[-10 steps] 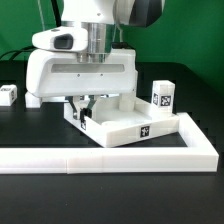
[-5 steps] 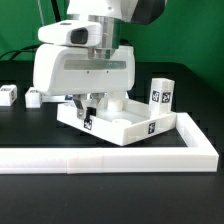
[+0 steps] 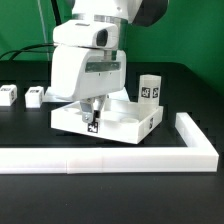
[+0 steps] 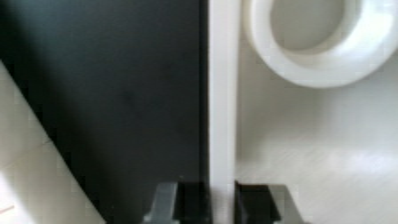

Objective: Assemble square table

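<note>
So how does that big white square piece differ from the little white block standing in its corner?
The tabletop is wide, low and tray-like; the leg is small and narrow, standing upright. The gripper is shut on the tabletop's rim, while the leg stands in the tabletop's corner, with nothing gripping it. Both are white and carry black-and-white square tags.

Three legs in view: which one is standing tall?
The leg at the exterior view's right, in the tabletop's far corner. It rises tall, tag toward the camera; the other two, at the exterior view's left, sit low.
</note>
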You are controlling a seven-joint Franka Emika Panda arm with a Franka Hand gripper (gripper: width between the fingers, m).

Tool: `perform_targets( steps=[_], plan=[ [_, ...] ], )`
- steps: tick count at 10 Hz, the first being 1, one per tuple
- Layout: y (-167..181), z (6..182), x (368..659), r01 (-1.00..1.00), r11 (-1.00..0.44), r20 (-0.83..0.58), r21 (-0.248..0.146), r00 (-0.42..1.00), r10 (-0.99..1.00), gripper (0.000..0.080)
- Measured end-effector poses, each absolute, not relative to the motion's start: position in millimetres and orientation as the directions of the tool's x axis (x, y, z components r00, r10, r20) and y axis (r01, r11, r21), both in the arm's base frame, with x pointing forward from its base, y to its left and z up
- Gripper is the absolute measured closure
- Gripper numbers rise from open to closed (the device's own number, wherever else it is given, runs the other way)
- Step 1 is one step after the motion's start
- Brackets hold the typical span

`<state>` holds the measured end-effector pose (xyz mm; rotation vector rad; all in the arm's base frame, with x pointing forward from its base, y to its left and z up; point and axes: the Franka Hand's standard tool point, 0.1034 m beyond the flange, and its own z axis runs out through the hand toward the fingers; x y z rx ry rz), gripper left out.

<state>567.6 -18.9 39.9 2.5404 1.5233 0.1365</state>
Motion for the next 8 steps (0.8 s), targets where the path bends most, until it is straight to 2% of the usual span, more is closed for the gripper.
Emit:
perform_targets(
  steps=[2, 5, 6, 8],
  plan=[
    [-16, 40.1, 569, 0.868, -0.454, -0.012, 0.199, 0.466, 0.885, 0.0741],
    [21, 39.3, 589, 0.898, -0.399, -0.015, 0.185, 0.409, 0.912, 0.0741],
    [29, 34.8, 597, 0.924, -0.343, -0.041, 0.169, 0.355, 0.934, 0.0741],
    [30, 31.7, 601, 0.937, -0.312, -0.059, 0.161, 0.324, 0.944, 0.0739]
  ],
)
